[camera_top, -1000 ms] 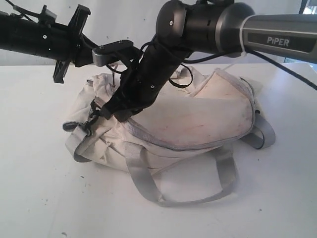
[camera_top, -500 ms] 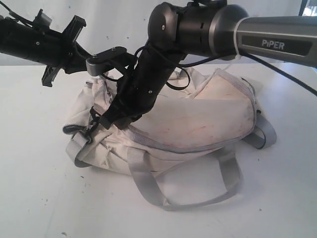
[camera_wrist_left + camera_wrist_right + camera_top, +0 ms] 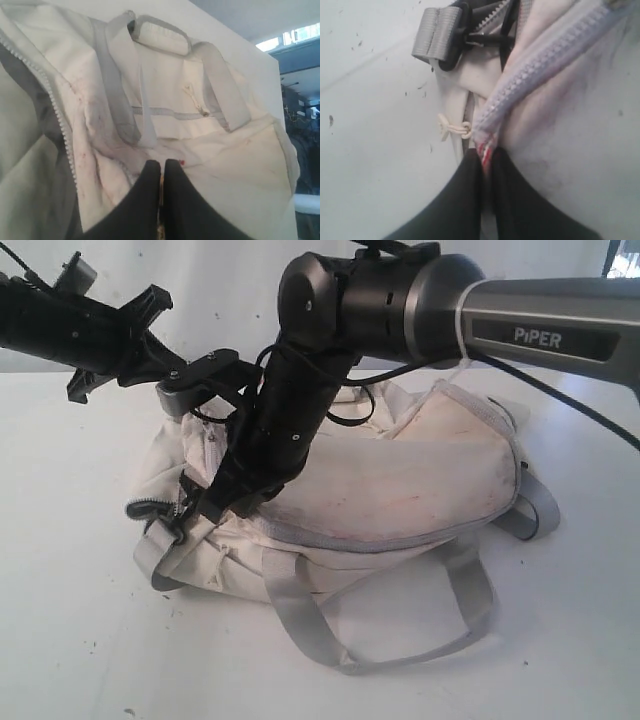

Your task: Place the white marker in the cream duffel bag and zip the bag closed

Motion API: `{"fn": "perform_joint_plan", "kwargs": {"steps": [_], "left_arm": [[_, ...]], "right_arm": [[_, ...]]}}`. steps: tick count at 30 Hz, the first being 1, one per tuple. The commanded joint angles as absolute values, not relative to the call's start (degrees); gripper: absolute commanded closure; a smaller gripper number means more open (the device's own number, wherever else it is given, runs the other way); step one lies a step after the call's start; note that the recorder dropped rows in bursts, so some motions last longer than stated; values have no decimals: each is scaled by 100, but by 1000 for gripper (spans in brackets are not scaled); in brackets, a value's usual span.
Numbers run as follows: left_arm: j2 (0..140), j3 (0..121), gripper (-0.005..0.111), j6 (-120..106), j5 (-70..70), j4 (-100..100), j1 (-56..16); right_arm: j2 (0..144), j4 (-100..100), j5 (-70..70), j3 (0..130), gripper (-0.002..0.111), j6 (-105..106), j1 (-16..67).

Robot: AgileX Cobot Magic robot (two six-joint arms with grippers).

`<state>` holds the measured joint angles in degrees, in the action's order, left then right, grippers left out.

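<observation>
The cream duffel bag (image 3: pixel 400 480) lies on its side on the white table. My right gripper (image 3: pixel 215 502) reaches across to the bag's left end. There it is shut on the red-stained fabric at the end of the grey zipper (image 3: pixel 540 60). My left gripper (image 3: pixel 215 380) hangs over the bag's upper left edge, its tips hidden behind the right arm. In the left wrist view it (image 3: pixel 162 164) is shut, tips in the air above the bag. The white marker is out of view.
Grey webbing handles (image 3: pixel 400 640) spill onto the table in front of the bag. A strap with a black clip (image 3: pixel 452 35) sits at the bag's left end, with a small cream cord toggle (image 3: pixel 452 129) beside it. White table (image 3: pixel 80 620) surrounds the bag.
The right gripper has moved a little toward the front of the table. The left arm has shifted left and tilted.
</observation>
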<state>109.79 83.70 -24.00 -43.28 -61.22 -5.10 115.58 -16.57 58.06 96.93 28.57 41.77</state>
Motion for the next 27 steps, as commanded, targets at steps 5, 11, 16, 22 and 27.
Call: {"fn": "perform_joint_plan", "kwargs": {"steps": [5, 11, 16, 22, 27], "left_arm": [[10908, 8412, 107, -2591, -2912, -6213, -469], [10941, 8412, 107, -2591, -2019, -6201, -469], [10939, 8412, 107, -2552, -1665, -6213, -469], [10939, 8412, 101, -2954, -1965, -6202, -469], [10939, 8412, 70, -3490, -2522, -6202, -469]], "right_arm": [[11549, -1307, 6476, 9660, 108, 2808, 4232], [11549, -1125, 6245, 9660, 108, 2413, 4232], [11549, -653, 6050, 9660, 108, 1793, 4232], [11549, -675, 5813, 9660, 108, 1654, 4232], [11549, -1240, 5459, 9660, 87, 2045, 4232]]}}
